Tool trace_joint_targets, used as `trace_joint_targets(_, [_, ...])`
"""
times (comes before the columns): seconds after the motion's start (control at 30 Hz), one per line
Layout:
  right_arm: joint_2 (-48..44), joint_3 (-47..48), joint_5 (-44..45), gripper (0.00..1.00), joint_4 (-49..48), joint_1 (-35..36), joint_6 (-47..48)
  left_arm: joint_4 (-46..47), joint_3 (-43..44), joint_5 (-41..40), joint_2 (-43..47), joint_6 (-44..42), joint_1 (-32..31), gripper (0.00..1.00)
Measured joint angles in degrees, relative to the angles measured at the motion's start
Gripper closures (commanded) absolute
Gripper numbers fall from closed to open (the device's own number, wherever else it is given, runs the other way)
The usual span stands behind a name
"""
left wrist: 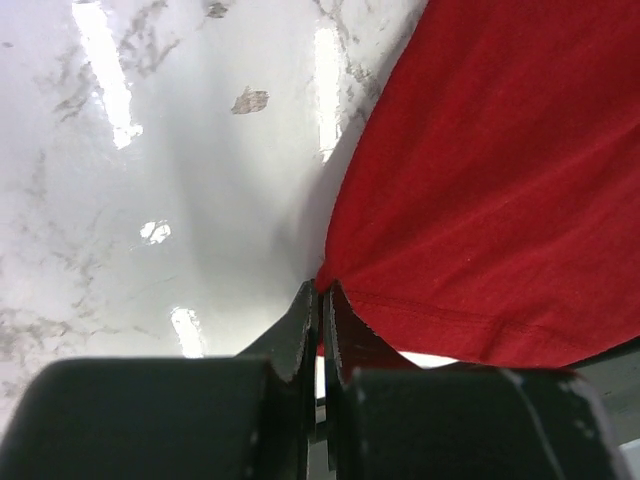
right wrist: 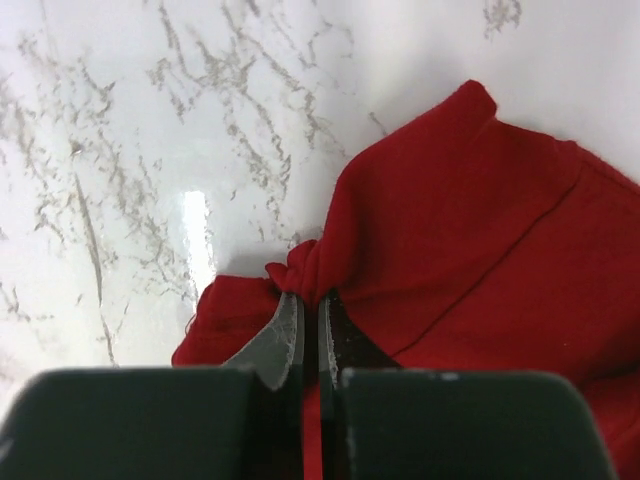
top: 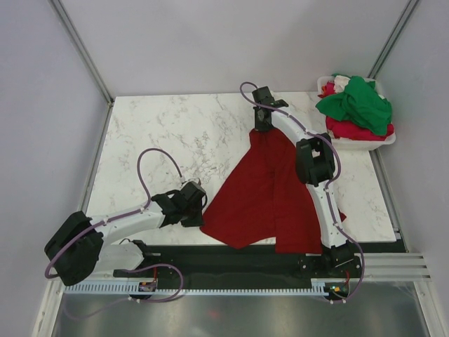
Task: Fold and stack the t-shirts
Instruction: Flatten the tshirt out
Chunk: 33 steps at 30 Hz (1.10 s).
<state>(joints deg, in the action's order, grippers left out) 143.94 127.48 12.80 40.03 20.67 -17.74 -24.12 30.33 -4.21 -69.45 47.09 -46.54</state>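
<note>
The dark red t-shirt (top: 263,196) lay rumpled on the table (top: 175,133), from centre toward four o'clock. The left gripper (left wrist: 320,290) pinched its seven-o'clock hem corner, and the right gripper (right wrist: 312,298) clamped a bunch at twelve o'clock. Only the left bite looked thin, so stretching the cloth could pull it free.

Dark red t-shirt (top: 270,193) spread creased on the marble table (top: 168,133), narrowing to a bunched far tip, wide toward the near edge. Bright green t-shirt (top: 356,104) crumpled over lighter red ones (top: 351,130), perhaps two, far right.

Bright overhead light, tabletop (left wrist: 100,70) glare, foreground seemingly blurred
</note>
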Motion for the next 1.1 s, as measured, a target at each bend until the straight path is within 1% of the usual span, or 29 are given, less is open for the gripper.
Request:
trace_joint_targets(0.13, [-0.2, 0.7, -2.0, 1.00, 0.4, 0.0, 0.0, -4.4, 2.4, -0.6, 2.5, -1.7, 1.1, 0.98])
trace_joint_targets(0.2, [-1.3, 0.5, -2.6, 1.00, 1.1, 0.0, 0.2, -9.1, 6.5, -2.3, 4.7, -3.3, 1.2, 0.98])
trace_joint_targets(0.3, [-7.2, -2.4, -3.3, 1.00, 2.0, 0.0, 0.4, -15.6, 16.8, -7.0, 8.8, -6.5, 1.3, 0.98])
trace_joint_targets(0.4, [-19.3, -7.6, -3.9, 1.00, 2.3, 0.0, 0.3, -20.2, 27.6, -12.3, 14.3, -10.5, 1.4, 0.98])
trace_joint_targets(0.5, [-36.3, -13.4, -4.1, 1.00, 1.2, 0.0, -0.5, -23.4, 36.3, -16.7, 20.1, -15.1, 1.5, 0.98])
trace_joint_targets(0.6, [-56.3, -18.6, -4.7, 1.00, -1.2, 0.2, -1.6, -25.9, 44.1, -19.5, 25.2, -20.1, 1.5, 0.98])
trace_joint_targets(0.73, [-80.4, -23.5, -6.6, 1.00, -3.7, 0.7, -2.2, -27.6, 53.4, -20.4, 29.9, -26.1, 1.5, 0.98])
trace_joint_targets(0.83, [-93.9, -25.4, -8.9, 1.00, -4.3, 0.7, -2.1, -27.7, 61.3, -19.1, 32.9, -30.4, 1.5, 0.98])
trace_joint_targets(0.97, [-105.8, -27.1, -13.4, 1.00, -4.3, 0.7, -2.2, -26.8, 69.5, -12.7, 35.3, -34.6, 2.0, 0.98])
trace_joint_targets(1.03, [-108.3, -27.0, -15.8, 1.00, -4.0, 0.5, -2.2, -26.8, 73.4, -8.3, 35.3, -36.7, 3.7, 0.98])
trace_joint_targets(1.1, [-109.0, -26.0, -18.3, 1.00, -2.4, -0.3, -2.3, -26.8, 76.8, -4.1, 35.0, -38.6, 6.9, 0.98])
